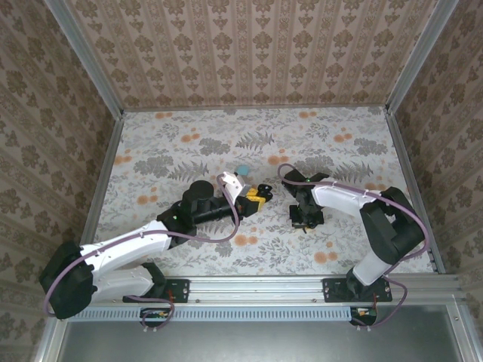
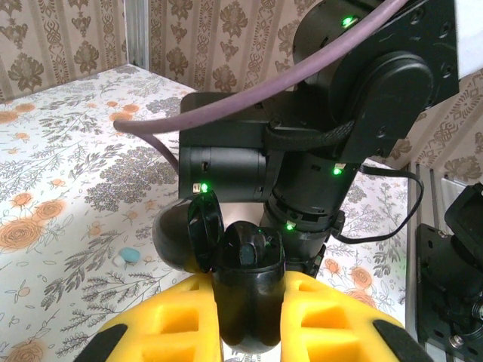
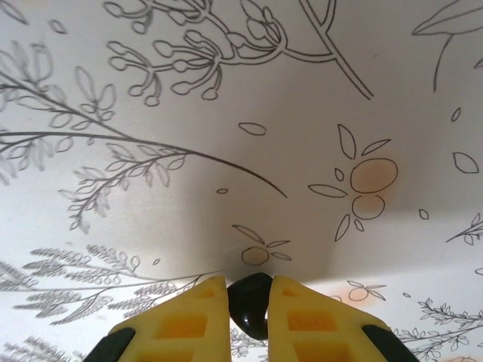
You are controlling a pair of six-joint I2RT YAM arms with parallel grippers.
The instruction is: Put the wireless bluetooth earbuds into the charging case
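The pick-up looks nearly in hand: the right hand (image 3: 249, 320) is closing on a black bud (image 3: 252, 296) low over the counter (image 3: 226, 113), the left hand (image 2: 249, 335) clamps the open case (image 2: 245, 264), a teal bud (image 2: 130, 256) lies loose nearby; next, lift and line the bud over its socket

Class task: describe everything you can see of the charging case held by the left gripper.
The charging case is small, black and glossy, like hard plastic, with rounded edges. Its hinged lid stands open, raised at one side. The body sits upright, clamped between the yellow fingers of the left gripper. What lies inside is too dark to tell.
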